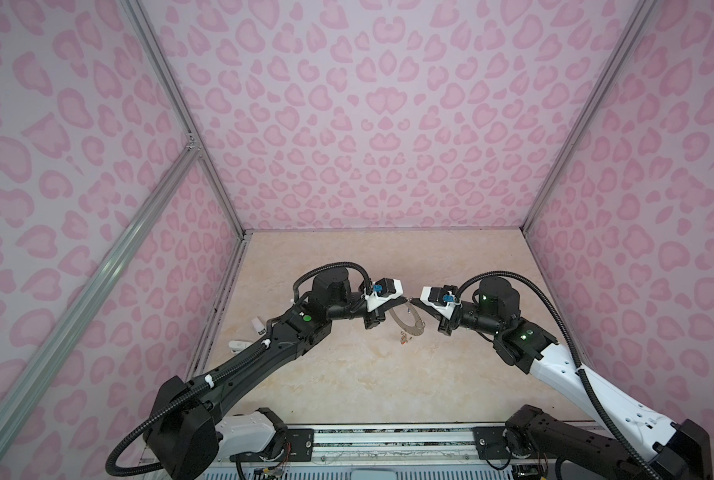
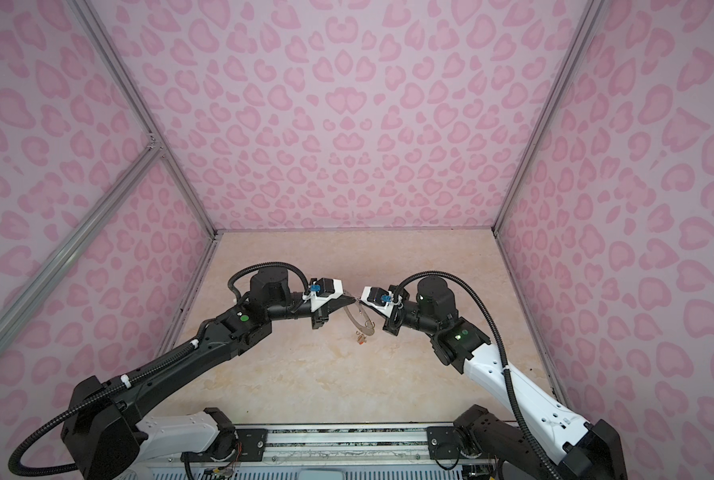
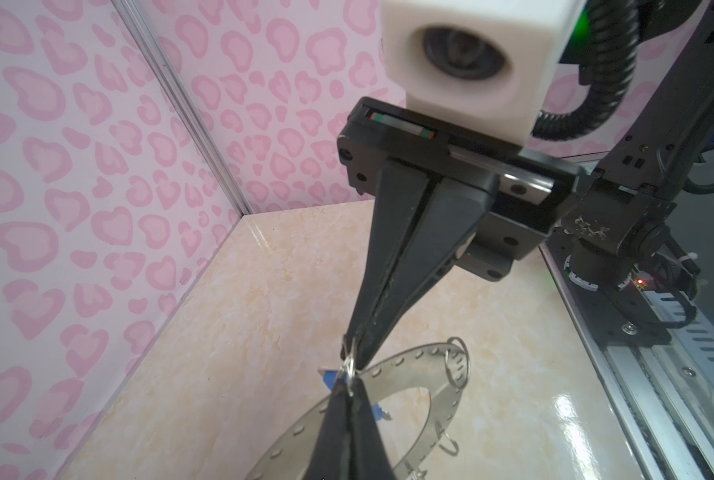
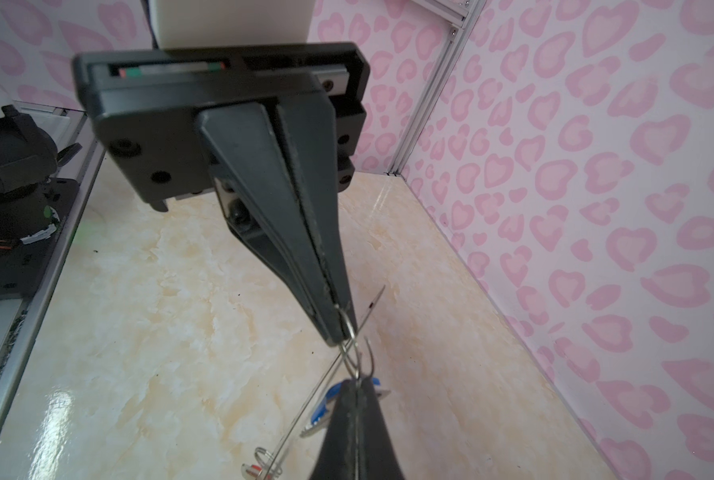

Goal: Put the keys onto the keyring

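The grey keyring (image 1: 407, 322) (image 3: 446, 399) hangs tilted between my two arms above the table middle. My left gripper (image 1: 405, 298) (image 3: 349, 384) and right gripper (image 1: 414, 299) (image 4: 358, 384) meet tip to tip at its top edge, both shut. Each pinches the small wire ring (image 3: 349, 366) of the blue-tag key (image 4: 326, 401) (image 3: 329, 379), which sits right behind the tips. The orange-red-tag key (image 1: 403, 340) (image 4: 254, 470) dangles at the keyring's low end. Whether the small ring passes through the keyring's rim, I cannot make out.
Two small white objects (image 1: 257, 325) (image 1: 238, 345) lie by the table's left edge beside my left arm. Pink patterned walls enclose the marble table (image 1: 347, 382) on three sides. A metal rail (image 1: 388, 436) carries the arm bases along the front.
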